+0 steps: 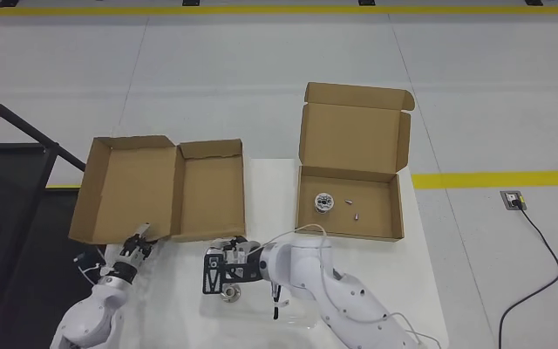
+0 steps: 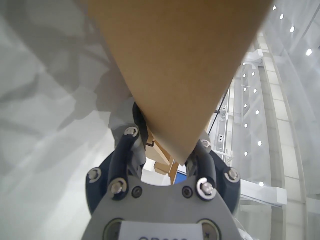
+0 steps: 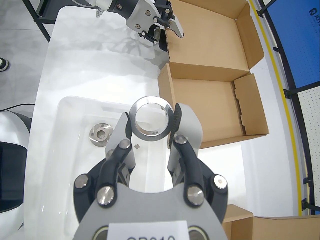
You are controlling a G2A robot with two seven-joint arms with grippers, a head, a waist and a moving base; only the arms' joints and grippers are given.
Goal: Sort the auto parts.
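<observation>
Left gripper point(image 1: 142, 237) point(image 2: 170, 131) point(image 3: 166, 32): open astride the near wall of the left box point(image 1: 209, 196) point(image 2: 175, 51) point(image 3: 212, 41). We note one finger inside the wall and one outside, with the cardboard standing between them. The box lies opened out in two halves, and this gripper is at the outer half. The other half lies on its right-hand side.

Right gripper point(image 1: 220, 266) point(image 3: 152, 119): near the left gripper, to its right, just short of the left box's near edge. It holds a metal ring point(image 3: 150, 136) by the outer rim, and the fingers are set only as far apart as the ring is wide. The ring lies flat between the pads with its hole open to the camera. It hangs over a clear tray point(image 1: 301, 316) point(image 3: 65, 126) that sits on the white table point(image 1: 261, 174) point(image 3: 75, 63).

In the tray we log one flange point(image 1: 228, 294) point(image 3: 100, 134), a round disc with a centre bore. It lies flat just beside the right gripper, on the side away from the left box, and the fingers do not touch it.

Right box point(image 1: 353, 131): well apart from the right gripper, farther back and to its right, with the lid standing open. Inside we see a round part point(image 1: 324, 202) and two small pieces point(image 1: 353, 209) just beside it.
</observation>
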